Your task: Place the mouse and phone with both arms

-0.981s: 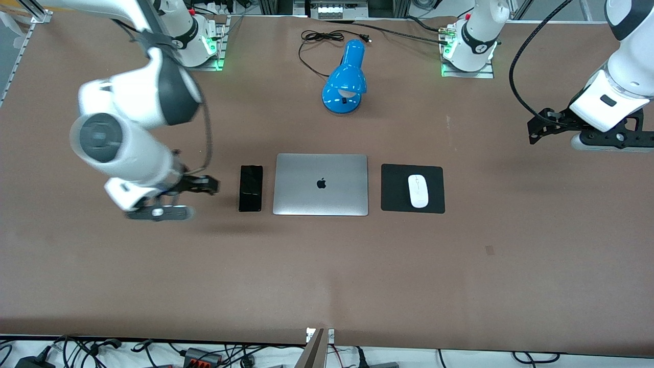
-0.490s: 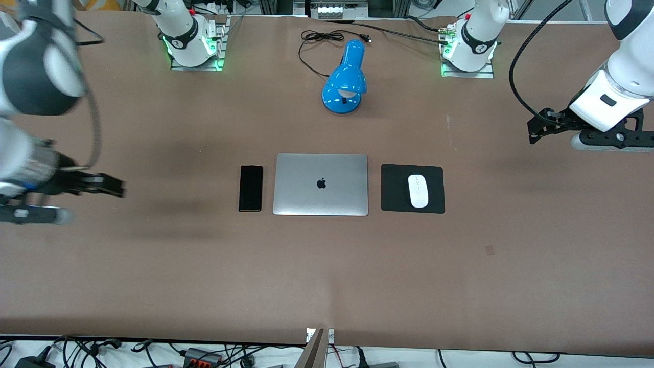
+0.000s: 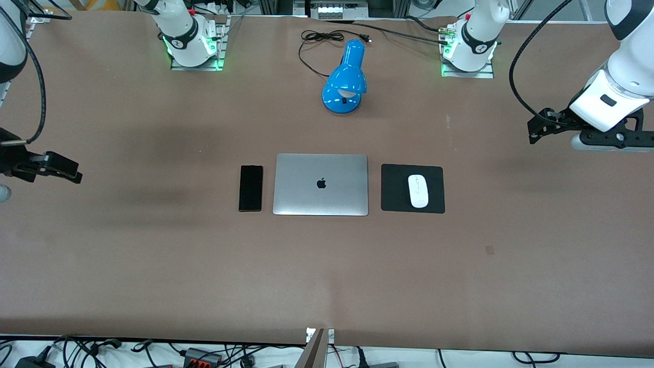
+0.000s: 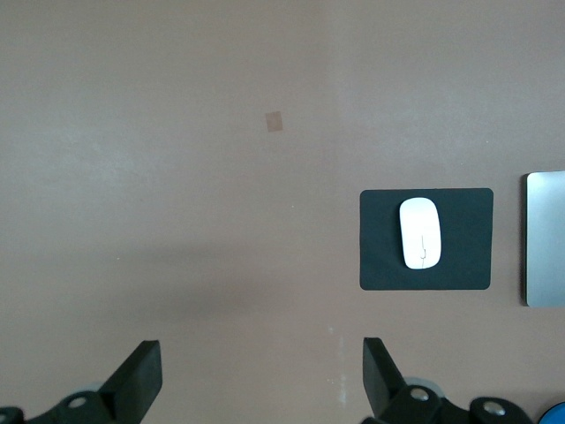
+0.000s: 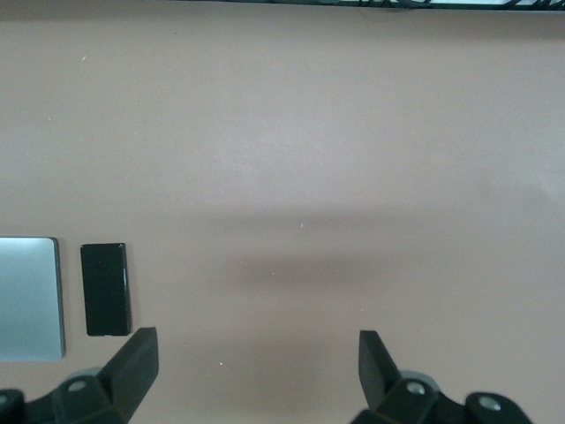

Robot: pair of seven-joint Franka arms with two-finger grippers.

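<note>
The white mouse (image 3: 418,191) lies on a square black mouse pad (image 3: 393,189) beside the closed silver laptop (image 3: 321,184); it also shows in the left wrist view (image 4: 420,232). The black phone (image 3: 251,187) lies flat at the laptop's other edge, toward the right arm's end; it shows in the right wrist view (image 5: 106,289). My left gripper (image 3: 536,130) is open and empty, up over bare table at the left arm's end. My right gripper (image 3: 64,171) is open and empty, up over bare table at the right arm's end.
A blue desk lamp (image 3: 346,79) with a black cord (image 3: 319,38) lies farther from the front camera than the laptop. The arm bases (image 3: 191,43) (image 3: 470,48) stand along the table's far edge. Cables hang past the near edge.
The right arm has swung away from the phone toward its own end of the table and risen. The phone, mouse and left arm have not moved.
</note>
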